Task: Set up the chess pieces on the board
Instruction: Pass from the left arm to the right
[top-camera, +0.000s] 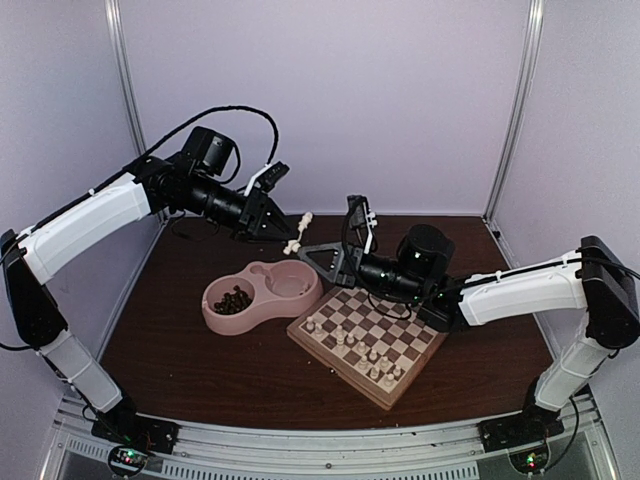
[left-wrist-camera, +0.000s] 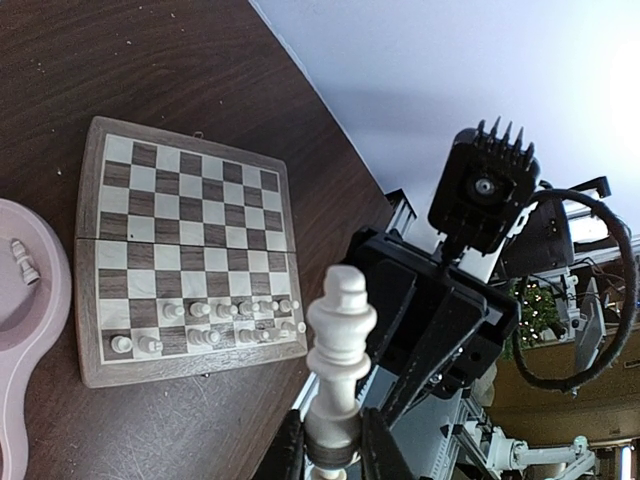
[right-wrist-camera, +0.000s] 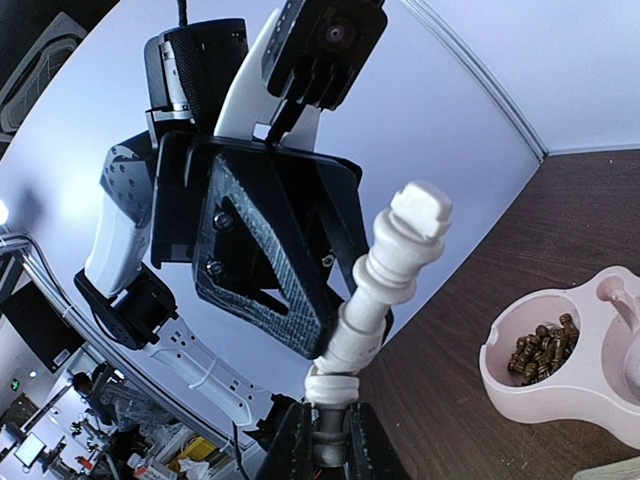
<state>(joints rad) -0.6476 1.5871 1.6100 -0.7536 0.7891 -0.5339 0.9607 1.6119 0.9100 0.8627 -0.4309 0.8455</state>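
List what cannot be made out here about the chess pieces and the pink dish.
- Small pieces on the board: too small to name, top and left wrist views.
- Pink dish: cut by the frame edge in both wrist views.
- Left gripper and right gripper: one large white piece or two, too small in top view.

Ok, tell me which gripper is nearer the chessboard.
Right, though the tips nearly meet. The right gripper hangs just past the far-left edge of the chessboard, its arm crossing the far corner. The left gripper is farther back and left, beyond the pink double-bowl dish.
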